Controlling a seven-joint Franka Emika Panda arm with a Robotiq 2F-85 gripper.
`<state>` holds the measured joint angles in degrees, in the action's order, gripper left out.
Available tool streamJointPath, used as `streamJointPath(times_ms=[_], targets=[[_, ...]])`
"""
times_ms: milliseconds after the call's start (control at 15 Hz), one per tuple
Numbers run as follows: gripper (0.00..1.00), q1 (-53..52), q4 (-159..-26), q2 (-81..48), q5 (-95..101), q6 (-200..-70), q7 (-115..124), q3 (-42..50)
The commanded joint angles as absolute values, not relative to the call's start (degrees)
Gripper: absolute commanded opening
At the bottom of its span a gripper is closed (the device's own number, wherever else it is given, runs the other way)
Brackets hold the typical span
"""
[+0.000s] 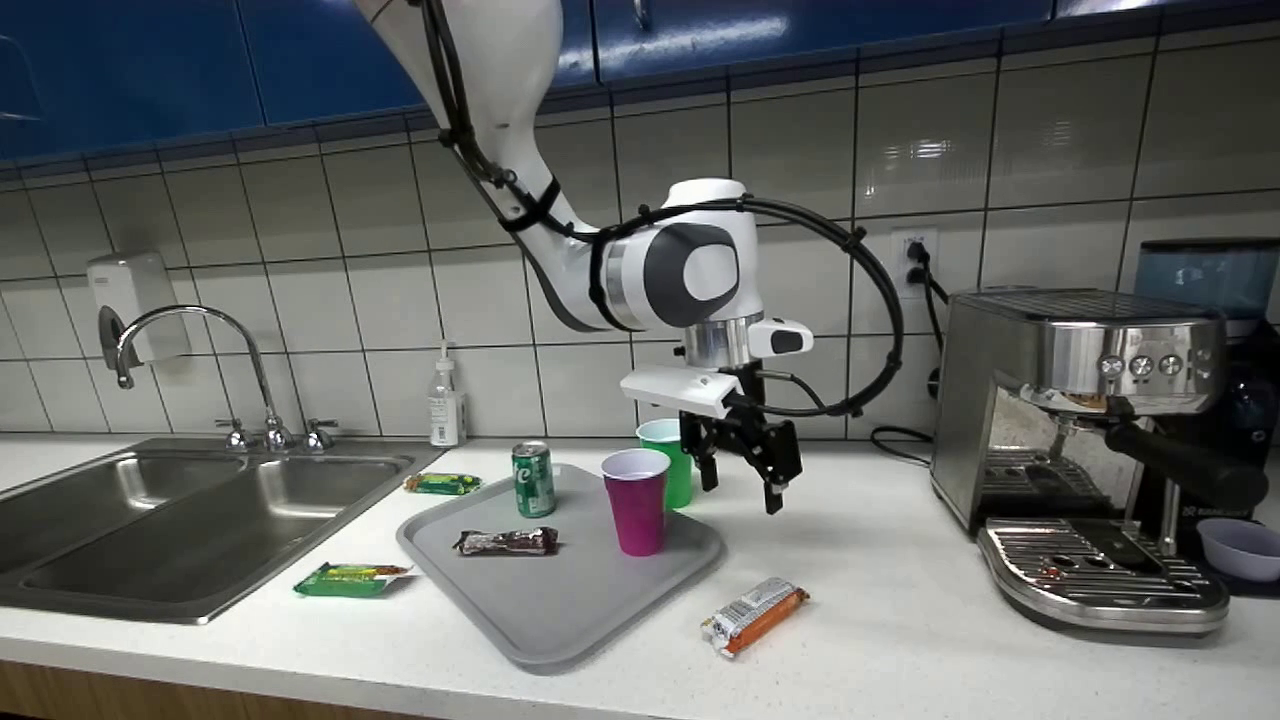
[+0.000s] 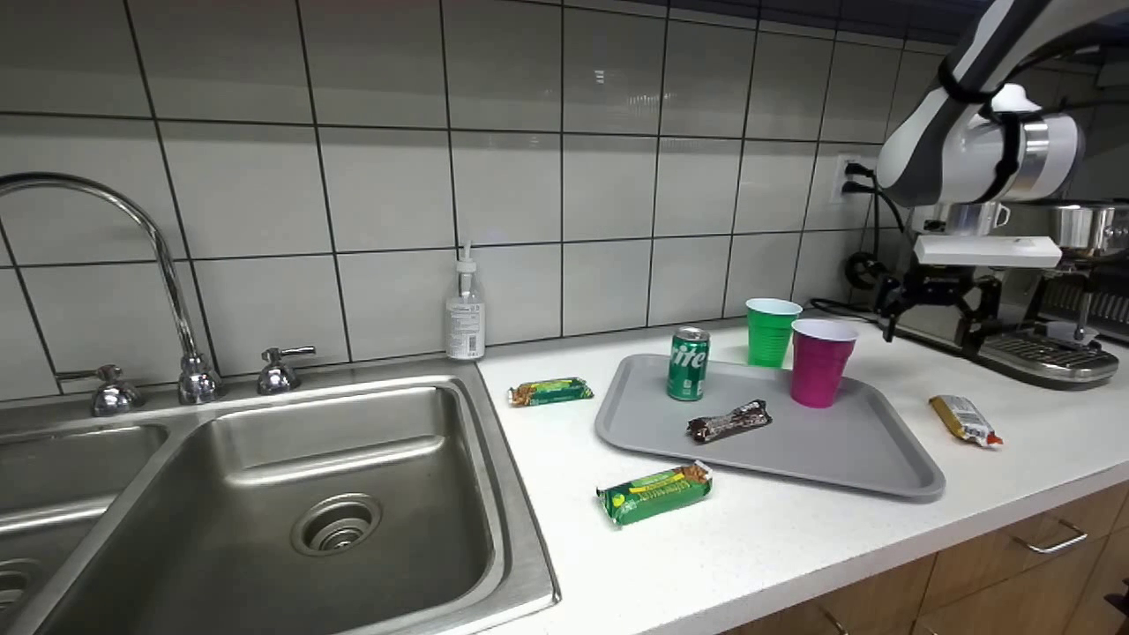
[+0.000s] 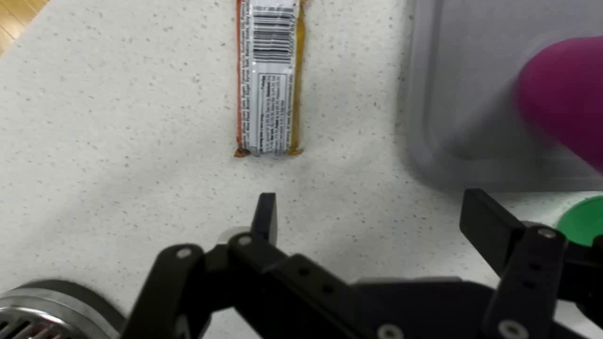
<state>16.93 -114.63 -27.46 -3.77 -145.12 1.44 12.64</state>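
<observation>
Wrapped bar (image 3: 271, 80): orange, gold and silver, and it's lying flat on the white surface (image 3: 118, 117), barcode and fine print up, near the tray (image 1: 560, 615) yet apart from it!
Magenta cup (image 1: 637, 515): white-lined, bolt upright on that gray tray.
Green cup (image 2: 769, 339): white inside, upright too, just beside the tray's edge.

Both exterior views face the tiled wall (image 1: 290, 220) across the tabletop (image 1: 880, 620), sharing the tray (image 1: 560, 610); in an exterior view the sink (image 2: 256, 494) is nearest, at eight o'clock. The wrist view looks down, close.
</observation>
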Motion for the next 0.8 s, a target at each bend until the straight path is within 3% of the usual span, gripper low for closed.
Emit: streamJointPath(times_ms=[0, 733], targets=[[1.00, 18.1, -117.7, -23.4, -7.1, -146.9, -2.5, 9.8], [1.00, 17.0, -118.2, -21.9, -12.4, -147.8, -6.8, 5.5]])
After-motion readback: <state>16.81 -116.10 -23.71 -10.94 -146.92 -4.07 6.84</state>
